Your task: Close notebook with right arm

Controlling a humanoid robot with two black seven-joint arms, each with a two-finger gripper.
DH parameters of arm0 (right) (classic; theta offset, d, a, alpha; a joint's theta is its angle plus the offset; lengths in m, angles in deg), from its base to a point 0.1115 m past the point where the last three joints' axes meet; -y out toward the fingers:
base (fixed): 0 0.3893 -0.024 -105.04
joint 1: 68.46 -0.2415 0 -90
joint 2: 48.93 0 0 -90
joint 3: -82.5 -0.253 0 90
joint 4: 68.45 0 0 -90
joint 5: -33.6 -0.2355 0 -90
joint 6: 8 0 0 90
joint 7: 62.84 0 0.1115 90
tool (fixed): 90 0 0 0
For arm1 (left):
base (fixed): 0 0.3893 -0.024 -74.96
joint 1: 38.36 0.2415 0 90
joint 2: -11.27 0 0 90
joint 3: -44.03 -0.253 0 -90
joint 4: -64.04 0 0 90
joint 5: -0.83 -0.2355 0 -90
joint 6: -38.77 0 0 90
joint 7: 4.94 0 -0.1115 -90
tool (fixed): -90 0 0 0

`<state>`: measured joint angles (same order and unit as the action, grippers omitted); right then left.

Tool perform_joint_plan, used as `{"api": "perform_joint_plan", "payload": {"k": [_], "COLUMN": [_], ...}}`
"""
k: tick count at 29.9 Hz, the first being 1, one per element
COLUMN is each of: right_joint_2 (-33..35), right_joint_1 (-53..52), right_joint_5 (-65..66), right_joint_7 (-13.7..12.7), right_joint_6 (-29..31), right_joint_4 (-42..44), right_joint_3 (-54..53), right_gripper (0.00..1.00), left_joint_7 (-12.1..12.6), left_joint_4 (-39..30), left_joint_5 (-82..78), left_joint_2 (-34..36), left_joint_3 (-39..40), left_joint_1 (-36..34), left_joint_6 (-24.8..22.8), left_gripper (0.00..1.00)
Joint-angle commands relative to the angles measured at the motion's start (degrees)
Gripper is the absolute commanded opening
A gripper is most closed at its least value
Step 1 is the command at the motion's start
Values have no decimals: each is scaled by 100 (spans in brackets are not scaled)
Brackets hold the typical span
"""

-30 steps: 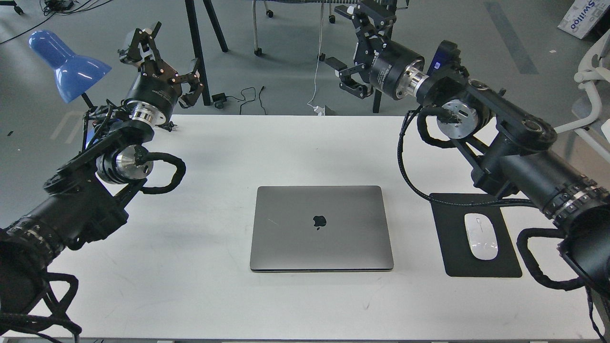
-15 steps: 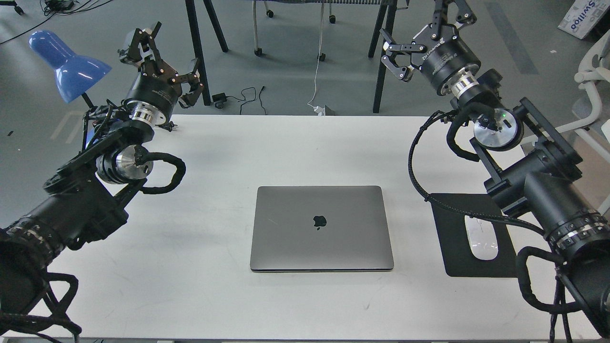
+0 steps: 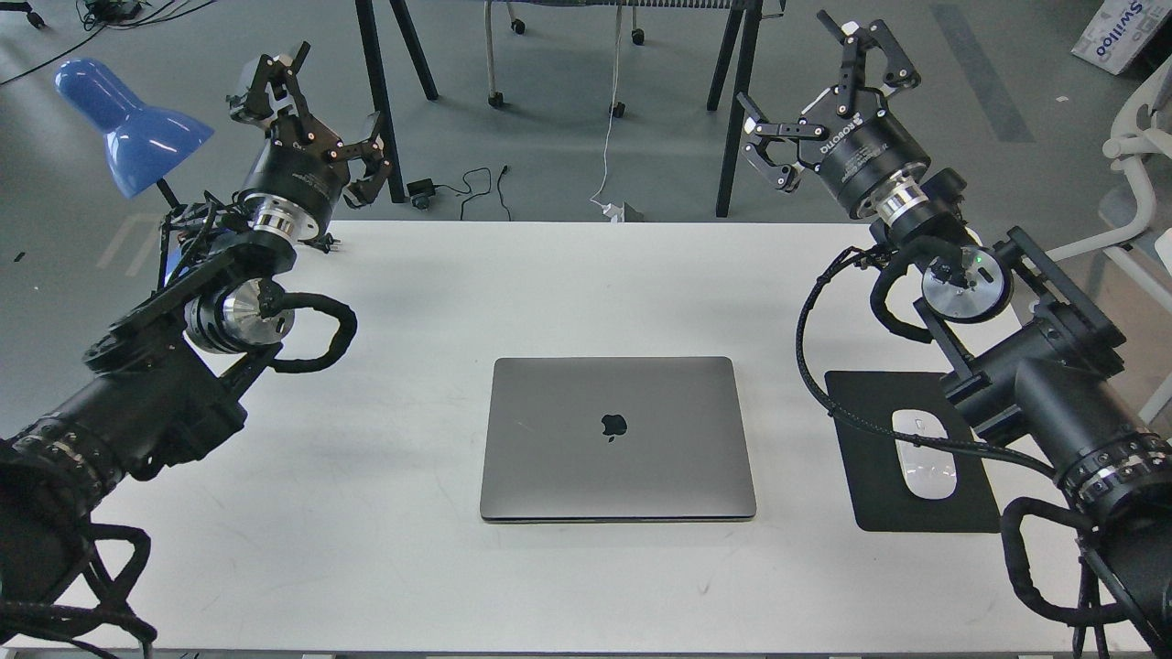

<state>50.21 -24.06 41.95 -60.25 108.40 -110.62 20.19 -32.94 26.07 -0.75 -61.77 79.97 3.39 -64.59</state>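
Observation:
The notebook [image 3: 618, 439] is a slim grey metal laptop. It lies flat in the middle of the white table [image 3: 568, 284] with its lid shut and the dark apple logo facing up. My right gripper [image 3: 819, 82] is held high beyond the table's far right edge, well away from the notebook. Its fingers [image 3: 861, 50] are spread open and hold nothing. My left gripper [image 3: 307, 110] is raised over the far left corner, next to the blue lamp [image 3: 128, 124]. Its fingers are spread and empty too.
A black mouse pad [image 3: 870, 494] with a white mouse [image 3: 923, 455] lies right of the notebook, partly under my right arm. Chair and stand legs, cables and a cardboard box [image 3: 1122, 32] are on the floor behind the table.
My right arm has swung from pointing left over the far edge to pointing up and back on the right, then drifted a little down and right. The notebook and left arm have not moved.

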Motion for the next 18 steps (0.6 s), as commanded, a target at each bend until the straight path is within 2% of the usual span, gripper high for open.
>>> {"api": "perform_joint_plan", "payload": {"k": [1, 18], "right_joint_2": [-18, -62], "right_joint_1": [-2, -64], "right_joint_5": [9, 36], "right_joint_7": [5, 14], "right_joint_6": [-11, -196], "right_joint_4": [16, 25], "right_joint_3": [18, 35], "right_gripper": [100, 100], "left_joint_7": [0, 0], "left_joint_4": [0, 0], "left_joint_5": [0, 0], "left_joint_2": [9, 9], "left_joint_3": [0, 0], "left_joint_1": [0, 0], "left_joint_6": [0, 0], "left_gripper": [100, 100]}}
